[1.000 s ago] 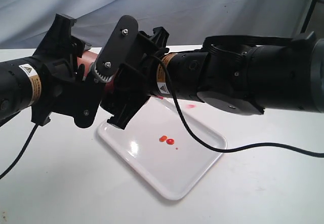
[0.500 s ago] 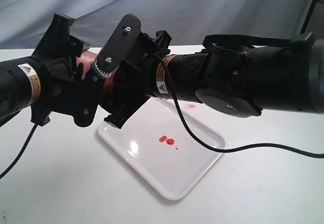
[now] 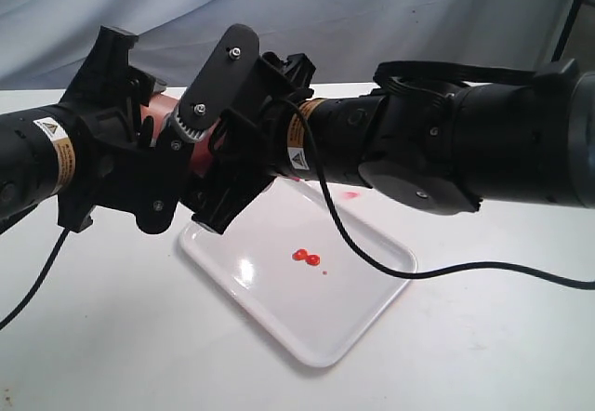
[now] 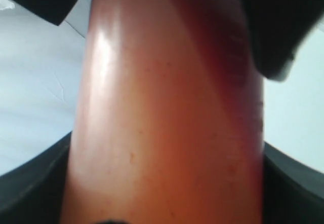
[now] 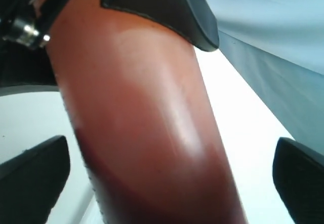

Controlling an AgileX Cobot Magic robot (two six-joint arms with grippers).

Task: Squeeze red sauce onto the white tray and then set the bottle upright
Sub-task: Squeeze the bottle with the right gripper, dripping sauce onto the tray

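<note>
One bottle (image 4: 167, 112): left jaws gripping, right jaws spread clear.

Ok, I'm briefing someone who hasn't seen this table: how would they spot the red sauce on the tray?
Find the flat glossy white rectangular tray lying on the white table. Near its middle sit two glossy bright red-orange drops of sauce side by side, with a tiny speck next to them. Unlike the pale pink mark near the far rim, they are vivid.
</note>
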